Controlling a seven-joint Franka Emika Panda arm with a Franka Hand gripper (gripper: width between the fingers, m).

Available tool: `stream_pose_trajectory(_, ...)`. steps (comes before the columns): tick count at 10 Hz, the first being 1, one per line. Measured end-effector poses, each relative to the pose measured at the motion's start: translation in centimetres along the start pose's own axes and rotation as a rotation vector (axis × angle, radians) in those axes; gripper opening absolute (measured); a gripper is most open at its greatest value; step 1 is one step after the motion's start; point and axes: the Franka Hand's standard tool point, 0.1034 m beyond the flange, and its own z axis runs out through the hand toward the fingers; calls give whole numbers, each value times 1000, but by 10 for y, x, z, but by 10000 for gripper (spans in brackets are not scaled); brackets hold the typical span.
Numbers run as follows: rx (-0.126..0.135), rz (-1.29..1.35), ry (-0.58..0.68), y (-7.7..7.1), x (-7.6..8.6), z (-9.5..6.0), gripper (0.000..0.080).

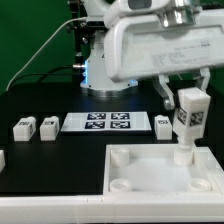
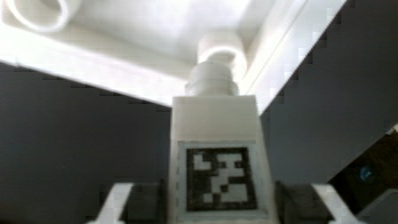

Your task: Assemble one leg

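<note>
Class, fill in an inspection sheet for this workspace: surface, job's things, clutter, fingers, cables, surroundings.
Surface: black table, with the marker board lying flat on it.
Job's things: the leg is held upright over a corner socket of the white panel; whether it is seated cannot be told. Three loose legs lie beside the marker board.
Clutter: white piece cut off at the exterior view's left edge, unidentifiable.
Grippers: gripper shut on the leg, fingers on either side.
Cables: dark cable behind the table.
Surroundings: green backdrop.
</note>
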Motion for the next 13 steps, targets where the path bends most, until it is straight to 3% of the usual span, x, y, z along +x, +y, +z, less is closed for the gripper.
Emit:
stream_pose_trajectory(5,20,10,-8,-8,-9,24,291)
stream_pose_trajectory(9,20,20,-14,-2,-11,32,291)
stream_pose_trajectory(13,30,22,-24,-7,-16,41,291)
